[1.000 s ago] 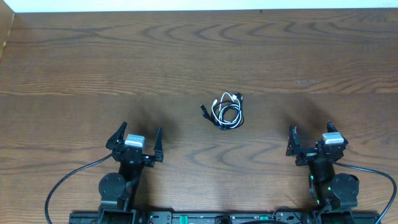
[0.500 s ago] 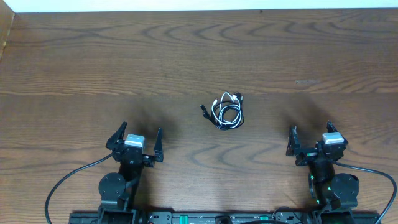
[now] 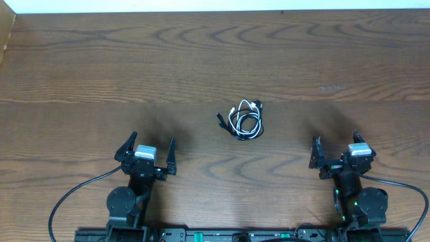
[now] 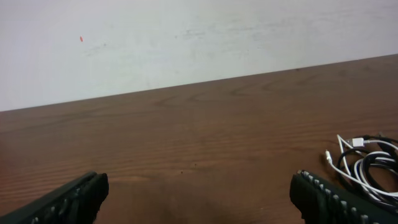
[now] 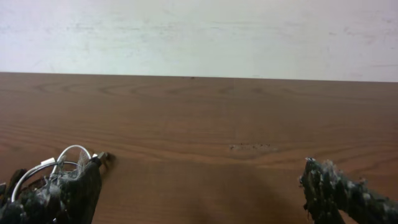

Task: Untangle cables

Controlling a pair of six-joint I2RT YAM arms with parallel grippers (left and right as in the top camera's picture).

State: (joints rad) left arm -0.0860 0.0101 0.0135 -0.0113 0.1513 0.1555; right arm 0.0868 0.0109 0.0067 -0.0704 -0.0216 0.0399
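The cables (image 3: 245,119), a thin black cord and a thin white one, lie coiled together in a small knot near the middle of the table. My left gripper (image 3: 152,141) stands open near the front edge, well to the left of the knot. My right gripper (image 3: 335,140) stands open at the front right, also apart from it. In the left wrist view the cables (image 4: 364,168) lie at the far right, beyond the open left gripper (image 4: 198,186). In the right wrist view the white loop (image 5: 65,151) peeks out behind the left finger of the open right gripper (image 5: 200,180).
The wooden table (image 3: 215,60) stretches back to a white wall (image 4: 186,37). Thick black arm wires (image 3: 74,195) trail along the front edge beside both arm bases. A faint scuff (image 5: 252,147) marks the wood ahead of the right gripper.
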